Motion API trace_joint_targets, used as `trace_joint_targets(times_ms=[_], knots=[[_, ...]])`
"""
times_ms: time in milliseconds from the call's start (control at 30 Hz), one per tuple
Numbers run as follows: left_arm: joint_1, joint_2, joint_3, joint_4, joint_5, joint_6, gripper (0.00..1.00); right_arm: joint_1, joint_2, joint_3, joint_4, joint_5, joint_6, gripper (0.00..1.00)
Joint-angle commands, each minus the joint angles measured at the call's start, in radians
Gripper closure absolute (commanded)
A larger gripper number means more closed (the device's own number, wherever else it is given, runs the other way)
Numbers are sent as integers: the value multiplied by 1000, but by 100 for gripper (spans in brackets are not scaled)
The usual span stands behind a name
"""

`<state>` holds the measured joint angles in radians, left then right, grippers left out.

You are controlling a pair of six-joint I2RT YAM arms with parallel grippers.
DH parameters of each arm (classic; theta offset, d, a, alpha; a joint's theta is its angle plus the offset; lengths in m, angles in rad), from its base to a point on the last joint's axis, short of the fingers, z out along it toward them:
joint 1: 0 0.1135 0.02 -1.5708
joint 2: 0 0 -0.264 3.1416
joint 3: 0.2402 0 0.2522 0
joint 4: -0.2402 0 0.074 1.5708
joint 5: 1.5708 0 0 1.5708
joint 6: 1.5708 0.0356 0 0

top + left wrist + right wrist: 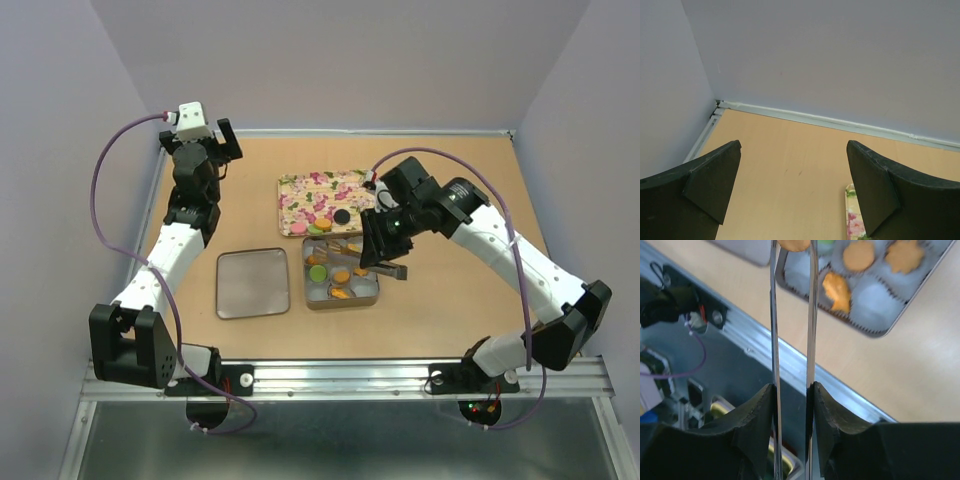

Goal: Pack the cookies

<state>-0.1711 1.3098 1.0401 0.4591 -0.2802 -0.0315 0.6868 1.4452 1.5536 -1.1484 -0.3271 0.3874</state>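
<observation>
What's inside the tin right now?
The tin holds white paper cups: several with orange cookies, one with a green cookie, some empty. From above, the right gripper and its tongs cover the far right cups.

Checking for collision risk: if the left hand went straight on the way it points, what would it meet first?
No other object stands in its path. Whether the open left hand would reach the back wall or the tabletop first is unclear. The floral tray lies off to one side.
</observation>
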Motion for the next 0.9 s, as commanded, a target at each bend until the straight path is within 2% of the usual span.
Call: trace_joint_targets(times_ms=[0,400,667,767,867], knots=[[-16,-29,5,36,-7,21,1,-1,-60,-95,53,-162,25,60],[-27,-30,5,36,-28,27,1,94,-80,-263,116,-231,70,60],[-28,-37,3,36,-34,27,1,118,-49,-250,130,-132,77,61],[-28,-35,3,36,-34,27,1,117,-45,-230,127,-11,97,62],[-30,-35,3,36,-34,27,1,118,-40,-219,128,28,111,63]])
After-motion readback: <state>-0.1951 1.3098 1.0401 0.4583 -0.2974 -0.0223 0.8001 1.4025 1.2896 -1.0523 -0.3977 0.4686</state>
